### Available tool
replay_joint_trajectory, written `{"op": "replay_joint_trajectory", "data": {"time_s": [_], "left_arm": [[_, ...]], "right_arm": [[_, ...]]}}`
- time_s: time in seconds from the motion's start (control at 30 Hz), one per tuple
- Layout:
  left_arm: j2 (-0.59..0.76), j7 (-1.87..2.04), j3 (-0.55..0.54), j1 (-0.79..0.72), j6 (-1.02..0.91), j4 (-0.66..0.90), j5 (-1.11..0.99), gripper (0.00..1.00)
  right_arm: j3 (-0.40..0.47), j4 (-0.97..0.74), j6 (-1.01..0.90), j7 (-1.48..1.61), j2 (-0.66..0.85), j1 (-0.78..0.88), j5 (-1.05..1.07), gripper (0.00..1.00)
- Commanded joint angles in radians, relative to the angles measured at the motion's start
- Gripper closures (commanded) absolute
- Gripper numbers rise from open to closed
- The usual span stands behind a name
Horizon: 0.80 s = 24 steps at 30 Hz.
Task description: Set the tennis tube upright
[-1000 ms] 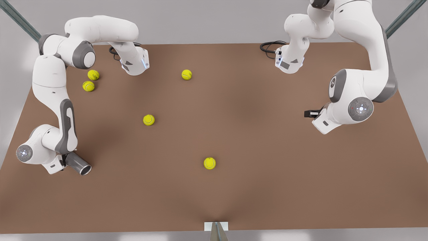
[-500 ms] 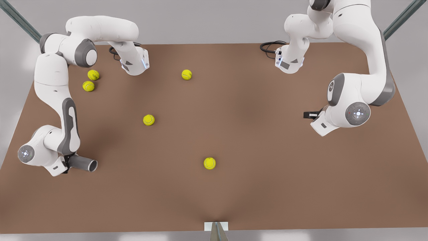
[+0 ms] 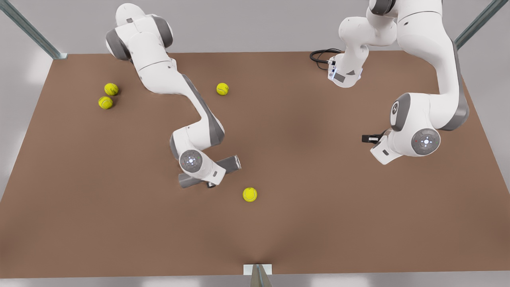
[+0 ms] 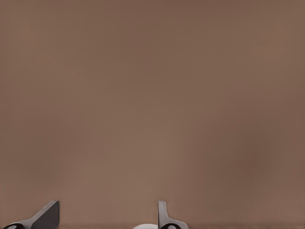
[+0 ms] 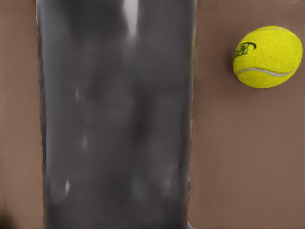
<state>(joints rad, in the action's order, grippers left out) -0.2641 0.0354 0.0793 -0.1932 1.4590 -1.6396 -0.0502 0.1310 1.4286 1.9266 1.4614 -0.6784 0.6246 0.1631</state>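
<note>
The tennis tube (image 3: 230,163), a grey cylinder with a silver rim, lies nearly level over the middle of the table, its rim end toward the front view's right. My right gripper (image 3: 210,181) is shut around its middle, the white hand covering that part. The right wrist view looks straight onto the tennis tube (image 5: 116,119). My left gripper (image 3: 368,138) waits above the table at the front view's right, well away from the tube. In the left wrist view its fingertips (image 4: 164,217) stand apart with nothing between them.
Yellow tennis balls lie on the brown table (image 3: 318,223): one (image 3: 250,194) just in front of the tube, also in the right wrist view (image 5: 268,56), one at the back (image 3: 222,88), and a pair (image 3: 108,95) at the back left. A black cable (image 3: 320,56) coils by the far edge.
My right arm has swung the tube from the table's front-left corner to the middle. The tube's rim end now points right and slightly back. The left arm barely shifted.
</note>
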Motion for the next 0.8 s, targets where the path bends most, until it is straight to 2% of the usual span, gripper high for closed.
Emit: {"op": "replay_joint_trajectory", "data": {"time_s": [0.0, 0.07, 0.2, 0.37, 0.67, 0.77], "left_arm": [[-0.007, -0.017, -0.003, -0.012, 0.001, 0.001, 0.001, 0.00], [-0.018, -0.012, -0.049, -0.017, 0.003, 0.007, 0.017, 0.00], [0.028, 0.020, -0.047, -0.012, 0.029, 0.020, 0.081, 0.00], [0.009, 0.060, -0.047, -0.020, 0.076, 0.018, 0.035, 0.00], [-0.009, 0.063, -0.047, -0.023, 0.077, 0.011, 0.035, 0.00], [-0.010, 0.063, -0.047, -0.023, 0.077, 0.011, 0.035, 0.00]], "right_arm": [[-0.001, -0.002, -0.092, -0.728, -0.001, 0.053, -0.034, 0.42], [0.001, -0.008, -0.084, -0.852, -0.019, 0.104, -0.040, 0.42], [-0.008, -0.020, -0.011, -1.017, -0.085, 0.132, -0.031, 0.42], [-0.013, -0.020, 0.134, -1.015, -0.167, 0.132, -0.027, 0.42], [-0.016, -0.025, 0.149, -1.001, -0.168, 0.165, -0.022, 0.42], [-0.036, -0.045, 0.164, -0.819, -0.165, 0.185, -0.034, 0.42]]}}
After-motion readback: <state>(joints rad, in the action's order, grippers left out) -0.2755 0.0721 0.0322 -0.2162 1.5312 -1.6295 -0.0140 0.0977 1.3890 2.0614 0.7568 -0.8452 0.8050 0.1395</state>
